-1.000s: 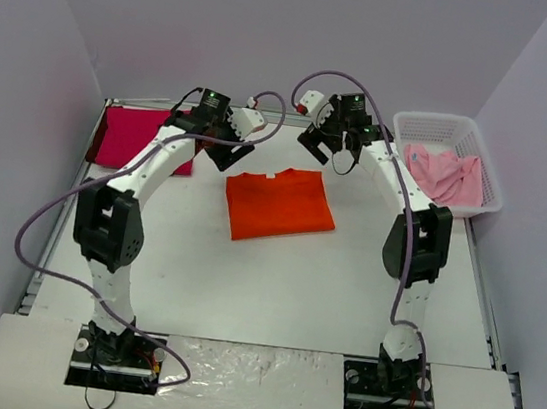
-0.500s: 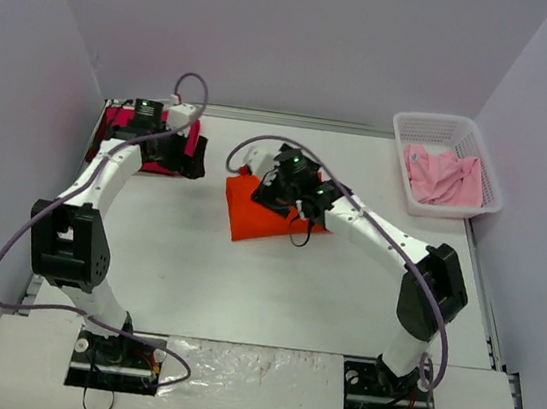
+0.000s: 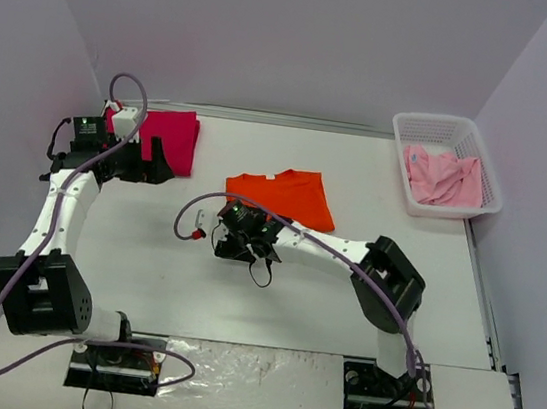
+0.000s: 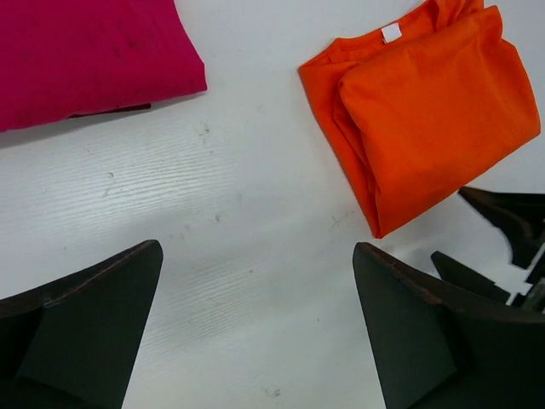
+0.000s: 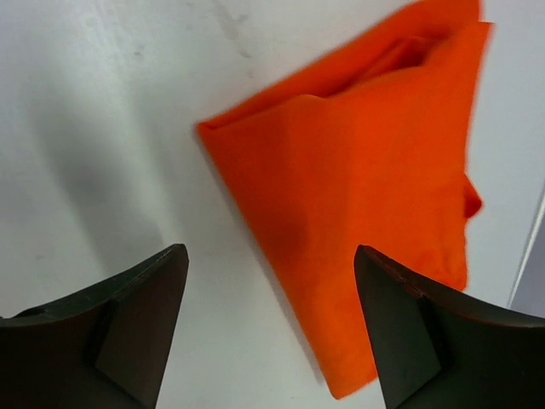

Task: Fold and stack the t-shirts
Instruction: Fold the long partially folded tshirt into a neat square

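While bright orange folded cloth t-shirt (image 3: 285, 194) lies on white tabletop (image 3: 321, 307), left end effector (image 4: 257, 249) and right end effector (image 5: 271, 249) both spread, empty.

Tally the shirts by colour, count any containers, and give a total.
Orange shirt: 1
Magenta shirt: 1
Pink shirt: 1
Basket: 1
Total: 4
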